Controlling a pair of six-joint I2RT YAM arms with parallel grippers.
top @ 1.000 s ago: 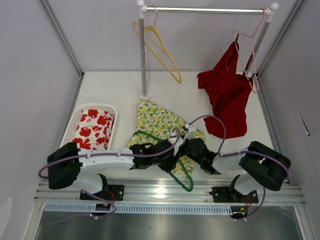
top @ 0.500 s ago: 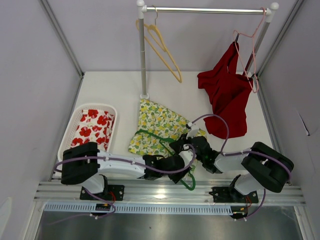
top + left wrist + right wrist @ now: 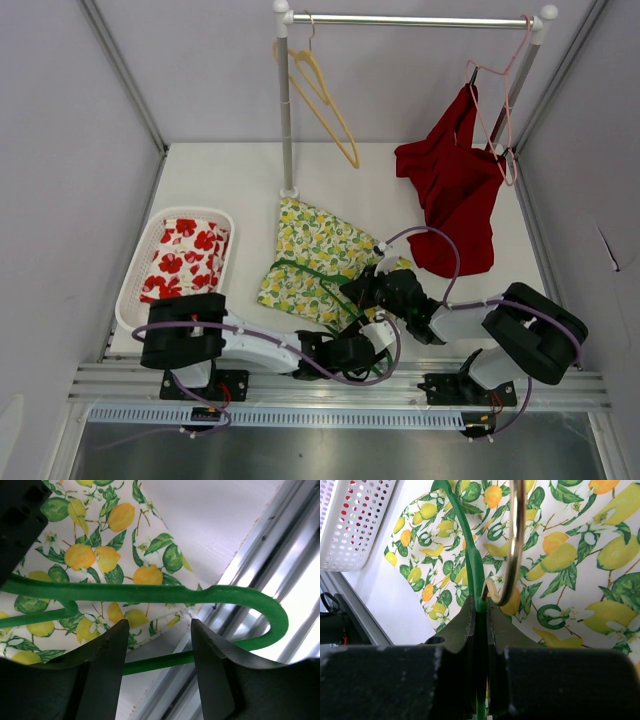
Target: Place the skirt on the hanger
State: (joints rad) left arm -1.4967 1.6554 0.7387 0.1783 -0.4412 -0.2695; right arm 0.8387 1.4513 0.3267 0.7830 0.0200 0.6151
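The skirt (image 3: 318,252), white with a lemon print, lies flat on the table in front of the rack pole. A green hanger (image 3: 310,272) rests across it, one end (image 3: 272,612) reaching over the table's near edge above the metal rail. My right gripper (image 3: 480,614) is shut on the hanger's green bar, beside a brass-coloured metal hook (image 3: 516,540). In the top view the right gripper (image 3: 364,293) sits over the skirt's near right corner. My left gripper (image 3: 159,656) is open at the near edge, its fingers either side of the hanger's thin green end without touching it.
A white basket (image 3: 135,268) holding red-flowered cloth stands at the left. The rack pole (image 3: 287,120) rises behind the skirt, with a yellow hanger (image 3: 325,95) on the bar. A red garment (image 3: 455,190) hangs at the right. The aluminium rail (image 3: 280,555) runs along the near edge.
My left arm has swung from over the skirt toward the near edge, to the hanger's end, and its jaws have widened. The right gripper keeps its grip on the hanger.
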